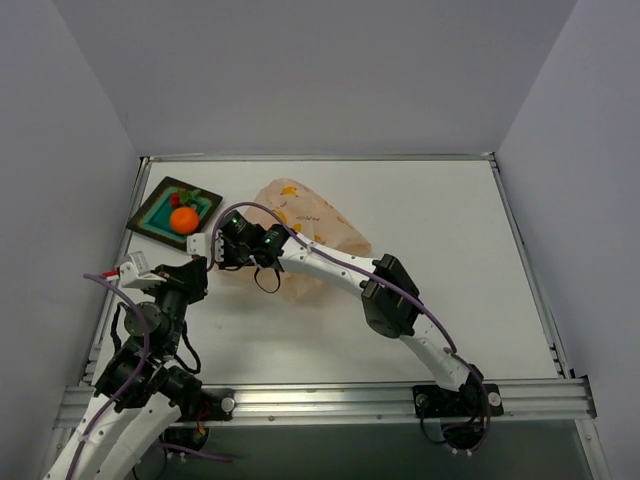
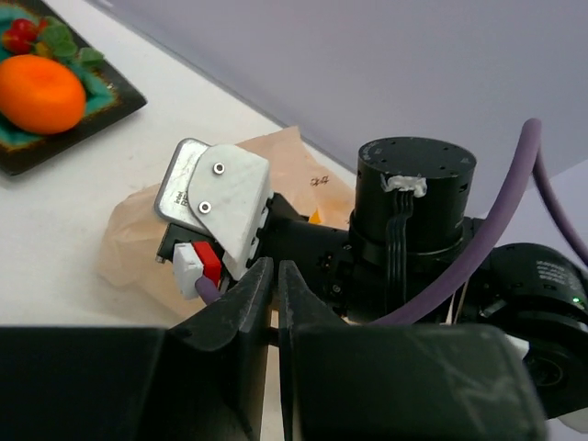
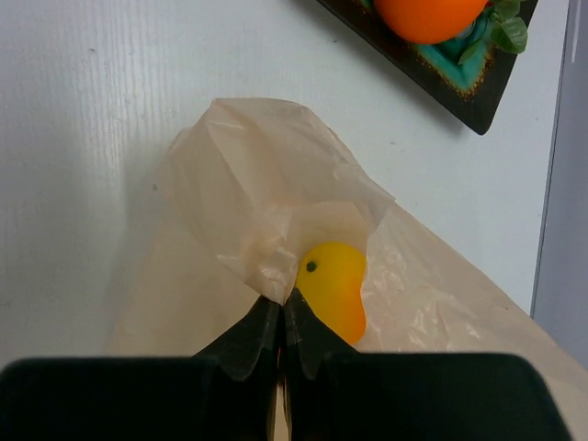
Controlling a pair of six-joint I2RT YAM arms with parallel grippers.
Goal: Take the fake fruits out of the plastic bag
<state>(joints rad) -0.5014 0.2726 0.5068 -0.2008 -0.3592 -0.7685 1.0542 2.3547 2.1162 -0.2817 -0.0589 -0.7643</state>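
Observation:
The plastic bag (image 1: 305,222) lies crumpled mid-table, pale peach with banana prints. My right gripper (image 3: 280,299) is shut on a fold of the bag's edge (image 3: 266,266) at its mouth. A yellow-orange oval fruit (image 3: 335,287) lies just inside the mouth, touching my right finger. The round orange fruit (image 1: 184,220) and the small red fruit with green leaves (image 1: 181,200) sit in the teal tray (image 1: 150,215). My left gripper (image 2: 276,272) is shut with nothing seen in it, just left of the right wrist (image 2: 413,211). In the top view my right gripper (image 1: 222,262) and left gripper (image 1: 196,272) are close together.
The dark-rimmed tray stands at the far left of the table, also in the left wrist view (image 2: 101,110) and the right wrist view (image 3: 464,87). The right arm (image 1: 390,295) stretches diagonally across the table's middle. Grey walls enclose the table.

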